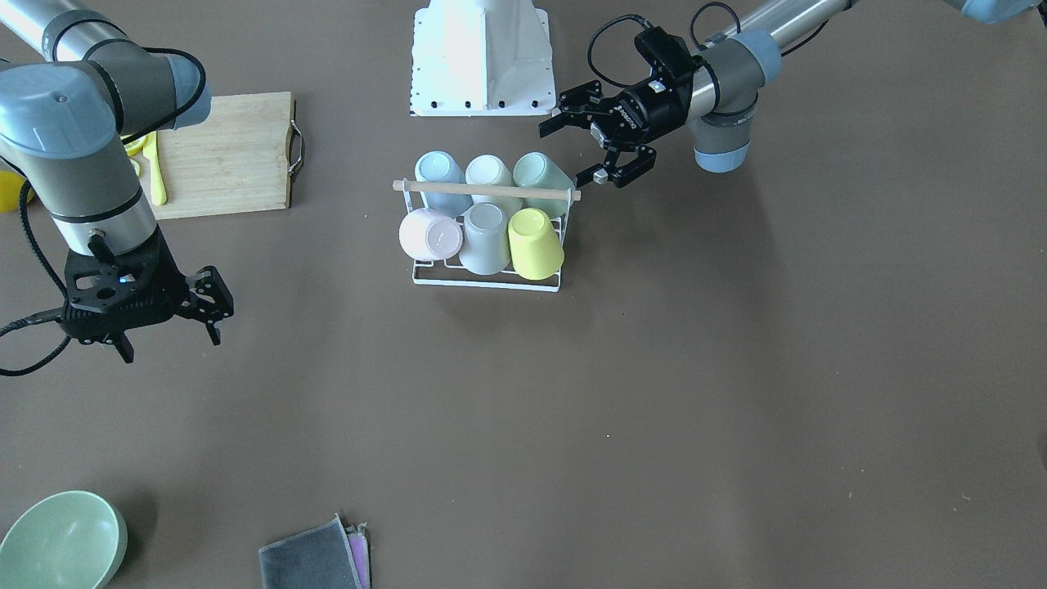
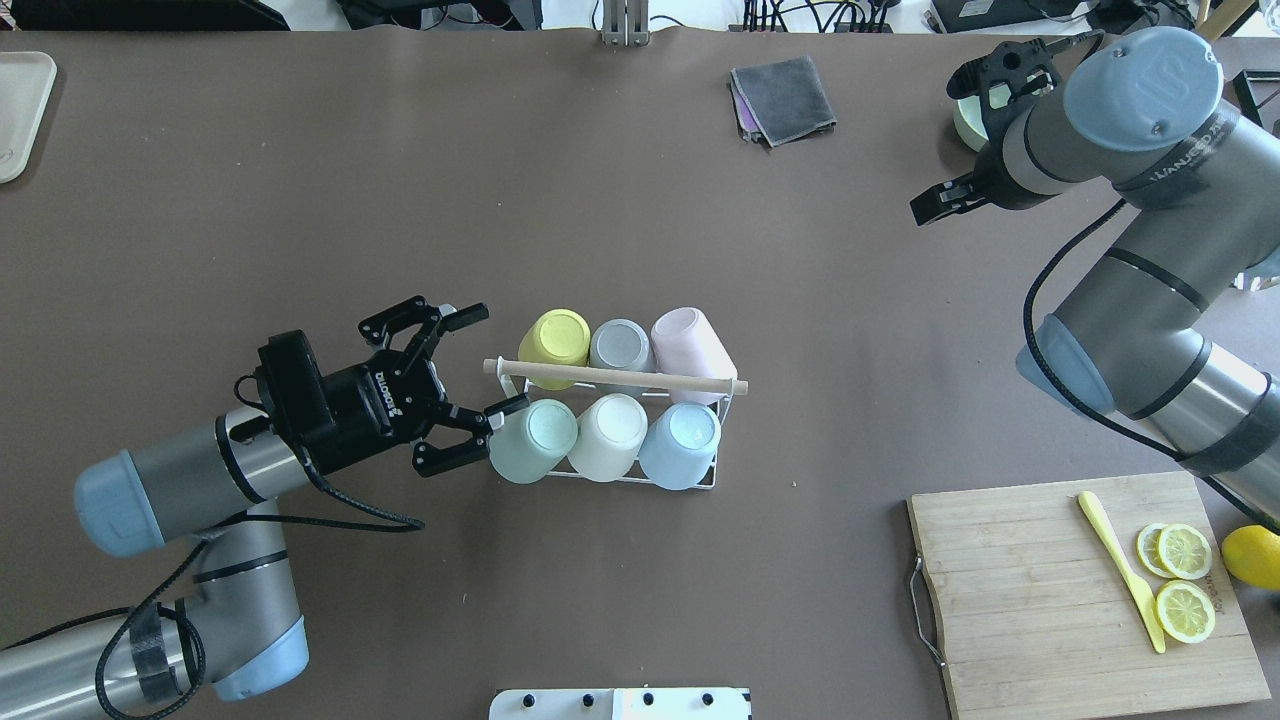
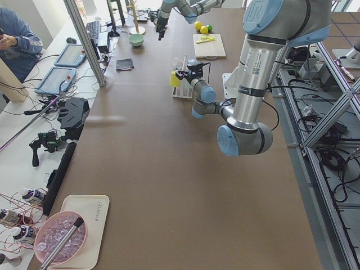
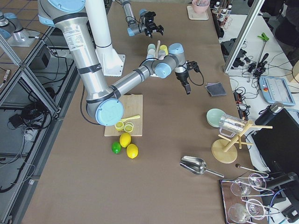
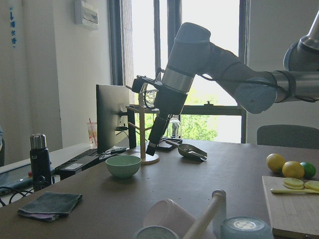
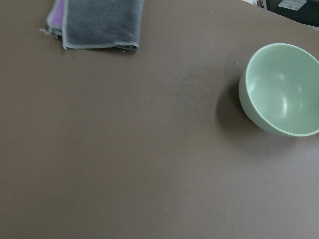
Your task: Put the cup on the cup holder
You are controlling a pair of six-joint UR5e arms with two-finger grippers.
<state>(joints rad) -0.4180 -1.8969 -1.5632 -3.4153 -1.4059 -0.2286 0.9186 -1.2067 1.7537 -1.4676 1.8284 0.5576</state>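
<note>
The cup holder (image 2: 712, 481), a white wire rack with a wooden rod (image 2: 612, 376) across its top, stands mid-table and carries several cups upside down on its prongs. A yellow cup (image 2: 555, 338), a grey cup (image 2: 620, 345) and a pink cup (image 2: 690, 340) are in the far row. A mint cup (image 2: 535, 437), a white cup (image 2: 610, 435) and a blue cup (image 2: 680, 440) are in the near row. My left gripper (image 2: 490, 360) is open and empty at the rack's left end, with one finger right beside the mint cup. My right gripper (image 1: 172, 342) is open and empty, far from the rack.
A wooden cutting board (image 2: 1040, 600) holds lemon slices (image 2: 1183, 580) and a yellow knife (image 2: 1120, 568), with a lemon (image 2: 1250, 555) beside it. A green bowl (image 1: 61, 540) and a folded grey cloth (image 1: 315, 556) lie at the table's far side. The white robot base (image 1: 481, 57) stands in front of the rack.
</note>
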